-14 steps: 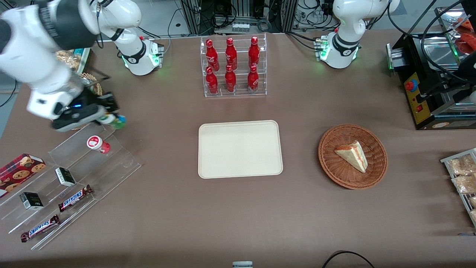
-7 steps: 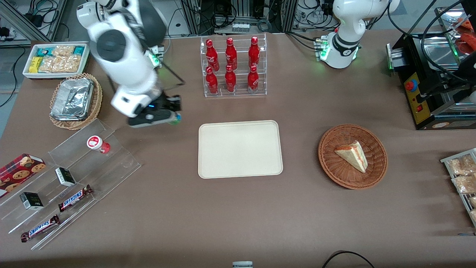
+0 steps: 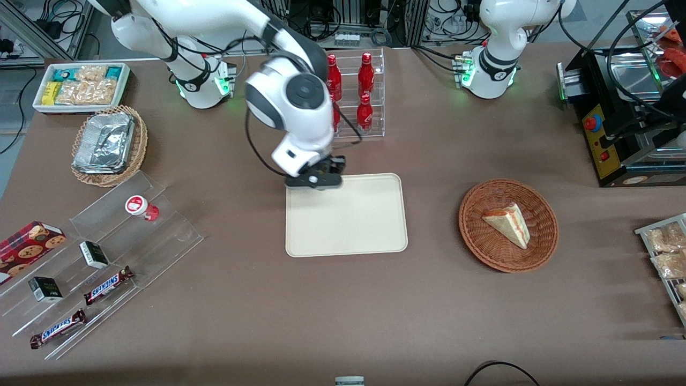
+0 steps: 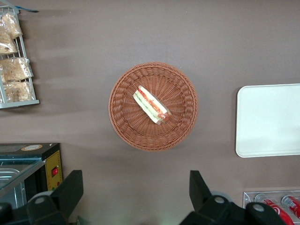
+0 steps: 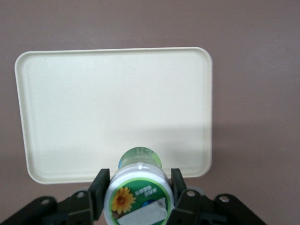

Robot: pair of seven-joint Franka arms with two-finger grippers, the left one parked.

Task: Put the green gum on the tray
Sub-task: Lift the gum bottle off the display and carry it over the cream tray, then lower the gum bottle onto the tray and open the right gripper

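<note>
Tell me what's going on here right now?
The right arm's end effector is shut on the green gum, held by its white-lidded end. It sits above the tray's edge farthest from the front camera, just in front of the rack of red bottles. The tray has nothing on it, so the gum is not yet placed.

We have our right arm reaching out from its base, elbow raised, wrist bent down. Our gripper [image 3: 316,181] hangs above the tray's [image 3: 348,225] edge farthest from the front camera, its fingers [image 5: 178,183] clamped on the green gum [image 5: 138,190] between them.
</note>
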